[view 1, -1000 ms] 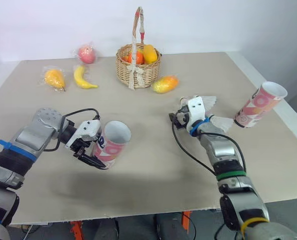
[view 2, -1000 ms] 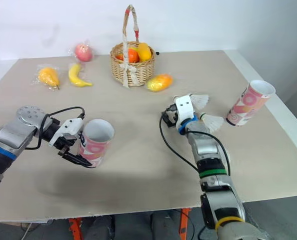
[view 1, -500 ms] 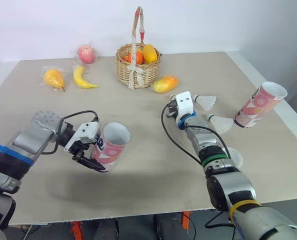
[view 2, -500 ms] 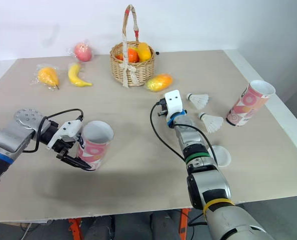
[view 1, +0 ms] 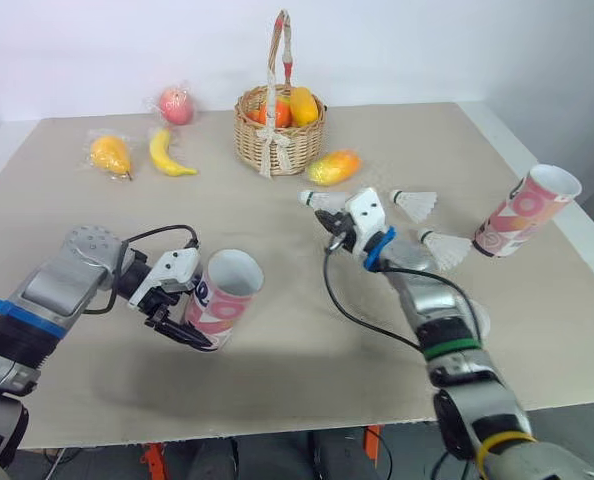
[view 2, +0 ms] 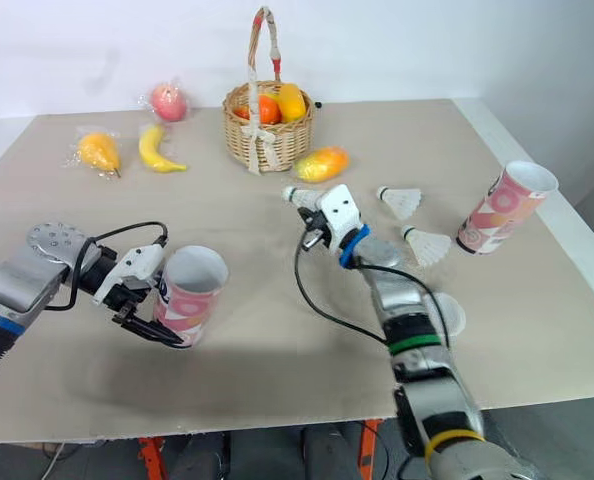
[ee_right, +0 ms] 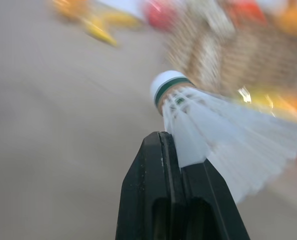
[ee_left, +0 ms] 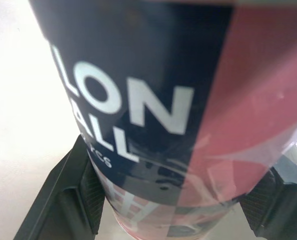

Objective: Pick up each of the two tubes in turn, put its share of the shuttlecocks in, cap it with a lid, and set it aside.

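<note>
A fruit-filled wicker basket [view 1: 277, 142] stands near the tabletop's [view 1: 67, 225] far edge, mango [view 1: 332, 167] just beside it; apple [view 1: 175, 105], banana [view 1: 167, 156] and yellow fruit [view 1: 110, 156] lie far-left.

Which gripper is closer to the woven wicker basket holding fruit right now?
Right. The right gripper, shut on a white feather shuttlecock, hangs a short way in front of the wicker basket; the left gripper, clamping a pink open tube, is far off at the near left.

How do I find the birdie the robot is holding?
Find the wicker basket at the far side of the table, then come toward the robot, past the orange fruit beside it. The shuttlecock is pinched by its feathers in the right tool; the other two shuttlecocks lie loose on the table.
</note>
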Action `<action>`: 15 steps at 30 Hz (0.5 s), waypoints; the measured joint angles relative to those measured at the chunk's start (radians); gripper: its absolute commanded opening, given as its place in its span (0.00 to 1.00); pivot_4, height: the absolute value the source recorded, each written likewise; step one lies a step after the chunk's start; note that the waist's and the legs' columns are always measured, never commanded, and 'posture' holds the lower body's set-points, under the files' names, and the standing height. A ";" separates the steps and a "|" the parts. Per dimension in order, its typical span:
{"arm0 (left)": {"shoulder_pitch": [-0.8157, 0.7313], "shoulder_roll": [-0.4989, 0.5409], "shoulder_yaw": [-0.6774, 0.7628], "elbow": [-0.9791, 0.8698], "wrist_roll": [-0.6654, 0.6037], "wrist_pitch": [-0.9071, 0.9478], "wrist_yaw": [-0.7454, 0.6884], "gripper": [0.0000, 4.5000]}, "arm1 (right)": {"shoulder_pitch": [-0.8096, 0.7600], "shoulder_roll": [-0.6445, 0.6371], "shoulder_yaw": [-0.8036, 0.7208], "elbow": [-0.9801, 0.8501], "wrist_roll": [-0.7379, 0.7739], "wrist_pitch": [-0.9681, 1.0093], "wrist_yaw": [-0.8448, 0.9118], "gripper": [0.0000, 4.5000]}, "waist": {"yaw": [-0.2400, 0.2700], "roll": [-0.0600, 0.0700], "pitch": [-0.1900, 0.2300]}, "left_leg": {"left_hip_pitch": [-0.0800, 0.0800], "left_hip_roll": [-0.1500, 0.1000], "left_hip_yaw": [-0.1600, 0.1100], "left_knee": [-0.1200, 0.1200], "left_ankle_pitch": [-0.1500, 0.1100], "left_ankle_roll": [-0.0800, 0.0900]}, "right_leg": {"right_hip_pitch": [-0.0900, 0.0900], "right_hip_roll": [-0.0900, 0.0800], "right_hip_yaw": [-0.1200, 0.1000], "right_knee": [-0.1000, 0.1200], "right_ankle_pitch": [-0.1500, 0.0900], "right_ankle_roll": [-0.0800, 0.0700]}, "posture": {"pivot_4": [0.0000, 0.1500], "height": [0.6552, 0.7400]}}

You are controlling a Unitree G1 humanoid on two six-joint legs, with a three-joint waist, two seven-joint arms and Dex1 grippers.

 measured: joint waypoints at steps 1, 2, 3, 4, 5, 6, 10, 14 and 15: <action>0.001 0.004 -0.001 0.001 -0.002 0.002 0.000 0.68 | 0.011 -0.043 0.007 -0.062 0.017 0.008 0.061 0.01 | -0.001 0.000 0.000 | 0.001 0.000 0.000 0.000 0.000 0.000 | 0.000 0.000 0.000 0.000 0.000 0.000 | 1.00 1.00; 0.000 0.007 -0.003 0.002 -0.003 0.002 0.000 0.68 | 0.018 -0.094 0.020 -0.127 0.037 0.029 0.130 0.01 | -0.002 0.000 0.000 | 0.001 0.000 0.000 0.000 0.000 0.001 | 0.000 0.000 0.000 0.000 0.000 0.000 | 1.00 1.00; -0.001 0.012 -0.008 0.003 -0.006 0.002 0.000 0.68 | 0.017 -0.140 0.038 -0.177 0.054 0.050 0.191 0.01 | -0.003 0.001 0.000 | 0.001 0.000 0.000 0.000 0.000 0.001 | -0.001 0.001 0.000 0.000 0.000 0.000 | 1.00 1.00; -0.004 0.020 -0.015 0.008 -0.011 0.002 0.000 0.68 | -0.004 -0.199 0.062 -0.253 0.082 0.084 0.287 0.01 | -0.004 0.001 0.000 | 0.002 0.002 0.000 0.000 0.000 0.001 | -0.001 0.002 0.000 0.001 0.000 -0.001 | 1.00 1.00; -0.008 0.022 -0.019 0.013 -0.012 0.002 0.000 0.68 | -0.025 -0.213 0.069 -0.282 0.094 0.095 0.322 0.01 | -0.005 0.000 0.000 | 0.002 0.003 0.000 0.000 0.000 0.001 | 0.000 0.004 0.000 0.001 0.001 -0.002 | 1.00 1.00; -0.015 0.024 -0.027 0.017 -0.012 0.002 0.000 0.68 | -0.047 -0.222 0.078 -0.306 0.103 0.104 0.352 0.01 | -0.005 0.000 0.000 | 0.002 0.004 0.000 0.001 0.000 0.001 | 0.000 0.004 0.000 0.001 0.001 -0.002 | 1.00 1.00; -0.042 0.024 -0.055 0.044 -0.025 0.002 -0.006 0.68 | -0.128 -0.227 0.123 -0.352 0.112 0.098 0.449 0.01 | -0.004 0.000 0.000 | 0.002 0.004 0.000 0.001 0.000 0.001 | 0.000 0.005 0.000 0.001 0.002 -0.002 | 1.00 1.00; -0.068 0.024 -0.082 0.072 -0.039 0.002 -0.013 0.68 | -0.184 -0.201 0.144 -0.349 0.109 0.071 0.482 0.01 | -0.003 0.000 0.000 | 0.001 0.004 0.000 0.001 0.000 0.001 | -0.001 0.005 0.000 0.001 0.001 -0.002 | 1.00 1.00; -0.073 0.024 -0.087 0.077 -0.041 0.000 -0.014 0.68 | -0.197 -0.192 0.155 -0.347 0.106 0.061 0.491 0.01 | -0.002 0.000 0.000 | 0.001 0.004 0.000 0.001 0.000 0.001 | -0.001 0.005 0.000 0.001 0.001 -0.003 | 1.00 1.00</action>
